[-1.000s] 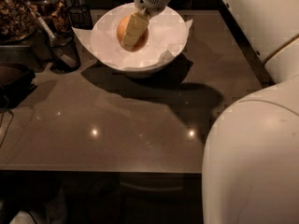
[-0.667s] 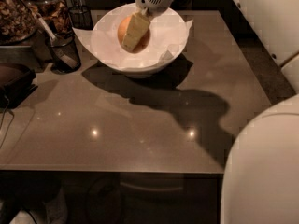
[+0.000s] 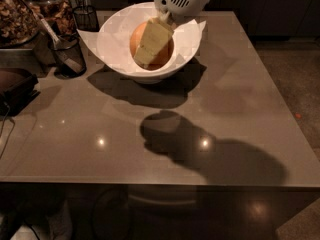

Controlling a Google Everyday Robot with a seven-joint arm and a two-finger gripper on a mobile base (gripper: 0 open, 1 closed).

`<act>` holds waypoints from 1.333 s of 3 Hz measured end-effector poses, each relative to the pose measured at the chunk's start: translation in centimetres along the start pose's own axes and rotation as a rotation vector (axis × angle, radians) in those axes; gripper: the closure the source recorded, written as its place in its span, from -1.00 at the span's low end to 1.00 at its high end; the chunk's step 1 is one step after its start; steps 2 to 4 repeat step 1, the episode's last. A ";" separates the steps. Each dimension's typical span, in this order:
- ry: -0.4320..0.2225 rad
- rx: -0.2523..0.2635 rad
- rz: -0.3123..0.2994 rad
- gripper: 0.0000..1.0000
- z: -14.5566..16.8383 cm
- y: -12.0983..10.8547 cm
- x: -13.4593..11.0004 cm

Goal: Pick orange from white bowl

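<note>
The orange (image 3: 137,38) hangs above the white bowl (image 3: 114,46), which is lined with crinkled white paper (image 3: 192,31) and stands at the back middle of the brown table (image 3: 235,99). My gripper (image 3: 150,51) reaches down above the bowl from the top edge of the camera view. Its pale near finger (image 3: 152,41) lies flat against the front of the orange. The far finger is hidden behind the fruit. The gripper looks shut on the orange, which is lifted above the bowl's rim.
A black mesh cup (image 3: 67,54) holding utensils stands just left of the bowl, with a second one (image 3: 86,16) behind it. A container of dried snacks (image 3: 17,16) and a dark object (image 3: 15,86) sit at the left edge. The table's right edge borders the floor.
The big white arm body that filled the lower right has moved out of view. The gripper has lifted the orange out of the bowl.
</note>
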State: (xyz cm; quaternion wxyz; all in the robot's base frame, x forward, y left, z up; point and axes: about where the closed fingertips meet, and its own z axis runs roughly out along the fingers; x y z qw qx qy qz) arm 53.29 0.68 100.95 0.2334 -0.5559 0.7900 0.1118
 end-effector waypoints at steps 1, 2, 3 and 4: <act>0.000 0.001 -0.001 1.00 -0.1 0.1 0.0; 0.000 0.001 -0.001 1.00 -0.1 0.1 0.0; 0.000 0.001 -0.001 1.00 -0.1 0.1 0.0; 0.000 0.001 -0.001 1.00 -0.1 0.1 0.0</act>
